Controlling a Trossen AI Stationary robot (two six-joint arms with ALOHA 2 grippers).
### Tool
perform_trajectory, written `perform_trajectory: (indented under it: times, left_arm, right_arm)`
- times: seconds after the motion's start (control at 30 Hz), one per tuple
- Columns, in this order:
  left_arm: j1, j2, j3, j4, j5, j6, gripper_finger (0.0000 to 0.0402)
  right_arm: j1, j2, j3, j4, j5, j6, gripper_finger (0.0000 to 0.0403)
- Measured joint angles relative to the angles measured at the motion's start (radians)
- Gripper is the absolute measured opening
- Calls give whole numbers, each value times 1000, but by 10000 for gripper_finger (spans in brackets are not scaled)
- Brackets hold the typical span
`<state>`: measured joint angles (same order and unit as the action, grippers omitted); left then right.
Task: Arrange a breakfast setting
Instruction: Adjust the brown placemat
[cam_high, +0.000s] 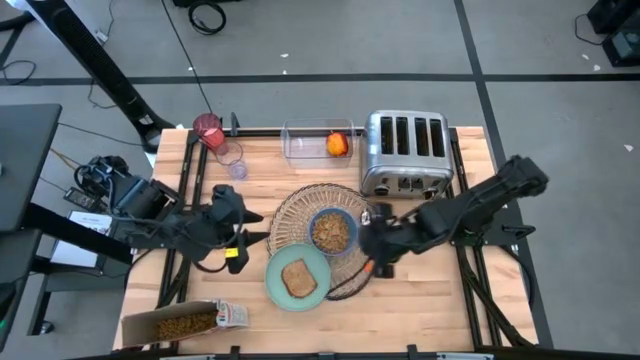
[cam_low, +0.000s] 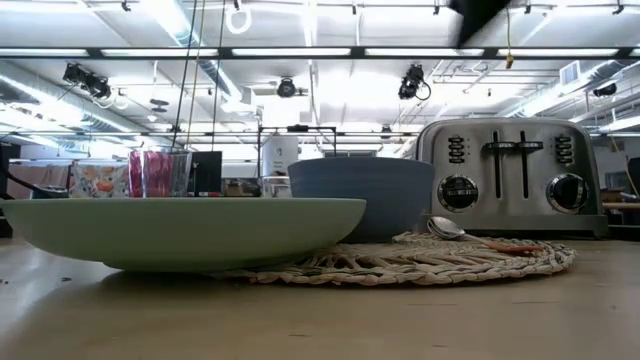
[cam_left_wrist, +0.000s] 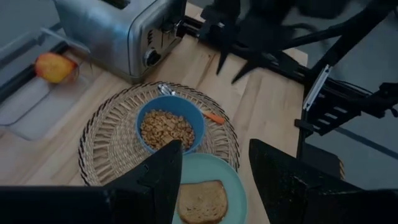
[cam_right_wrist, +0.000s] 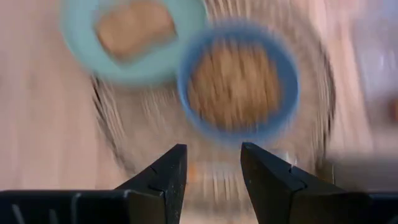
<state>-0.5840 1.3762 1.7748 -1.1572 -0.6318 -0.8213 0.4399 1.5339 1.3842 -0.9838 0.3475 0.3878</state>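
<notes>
The round woven placemat (cam_high: 290, 215) lies mid-table. On it stands the blue bowl (cam_high: 331, 232), filled with cereal. The orange-handled spoon (cam_left_wrist: 186, 102) lies on the mat beside the bowl, on the toaster's side. The pale green plate (cam_high: 297, 278), with toast on it, rests partly on the mat's near edge. The dark red cup (cam_high: 208, 130) stands at the far left, and the orange-red fruit (cam_high: 338, 143) lies in a clear container. My right gripper (cam_right_wrist: 211, 168) hangs open above the mat's right side. My left gripper (cam_left_wrist: 211, 168) is open, raised left of the mat.
A silver toaster (cam_high: 405, 150) stands at the far right, close to the mat. A clear container (cam_high: 310, 140) sits at the far edge, with a clear glass (cam_high: 234, 162) near the cup. A cereal box (cam_high: 180, 322) lies on its side at the near left corner.
</notes>
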Motion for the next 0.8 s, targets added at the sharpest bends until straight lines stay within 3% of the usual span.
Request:
perform_trajectory:
  times: [0.17,0.43,0.57,0.8]
  left_arm:
    - [-24,8,0,1,-47,-6,192]
    - [3,48,0,-2,-30,-21,192]
    - [27,56,0,-2,-23,-22,192]
    - [67,58,0,-1,-18,-21,192]
  right_arm:
    - [40,-91,-240,-24,-49,156,158]
    - [29,-102,-579,240,-142,173,158]
    - [-5,-58,-648,335,-158,137,158]
    - [-80,16,-656,407,-197,64,158]
